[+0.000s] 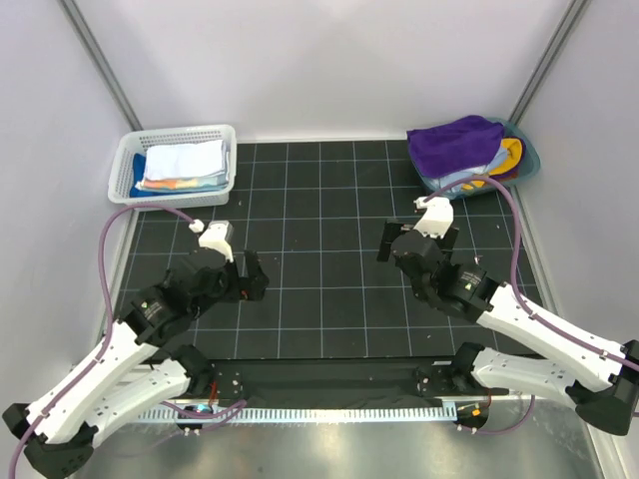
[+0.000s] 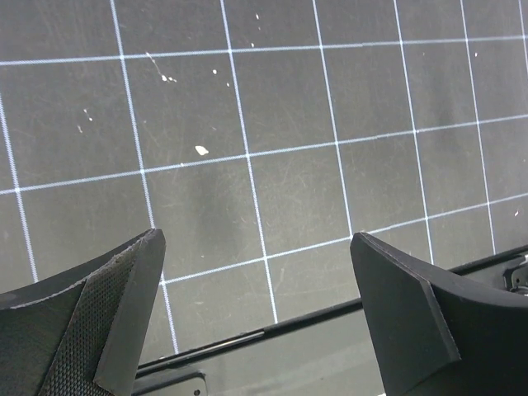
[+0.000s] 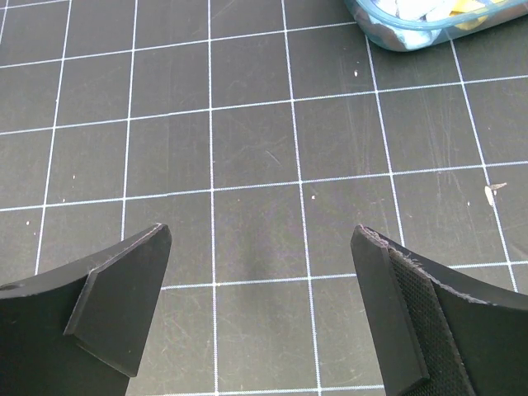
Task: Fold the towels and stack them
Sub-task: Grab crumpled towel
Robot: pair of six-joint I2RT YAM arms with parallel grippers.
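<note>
Landmark = black grid mat (image 1: 319,200); all positions are relative to it.

**Text/labels:** any print on the cloths is too small to read from the top view. The wrist views show white grid lines and a few pale specks on the mat.

**Towels:**
- Folded stack (image 1: 185,163) sits inside the white mesh basket (image 1: 125,165) at the mat's far-left corner. A pale towel is on top, with orange and blue edges showing under it.
- Unfolded pile is in the teal tub (image 1: 527,165) at the mat's far-right corner. A deep purple towel (image 1: 454,143) is draped over the top and spills over the tub's left rim.
- A yellow-orange towel (image 1: 509,155) and a light blue towel (image 1: 461,182) show beneath the purple one.

**Left gripper** (image 1: 252,277):
- It is over the mat's left half, toward the near edge.
- Jaws are spread wide with nothing between them.
- In the wrist view (image 2: 256,239) there is only bare mat between the fingers (image 2: 124,289), with the mat's near border just below.
- The basket stack is well apart from it, further out and to the left.

**Right gripper** (image 1: 391,244):
- It is over the mat's right half, about mid-depth.
- Jaws are also spread wide and hold nothing.
- In the wrist view (image 3: 260,233) there is bare mat between the fingers (image 3: 124,297).
- The tub rim (image 3: 388,37) is at the top right of that view, with blue and yellow cloth inside.
- The purple towel is near but clearly apart from it, further out and to the right. No contact.
</note>
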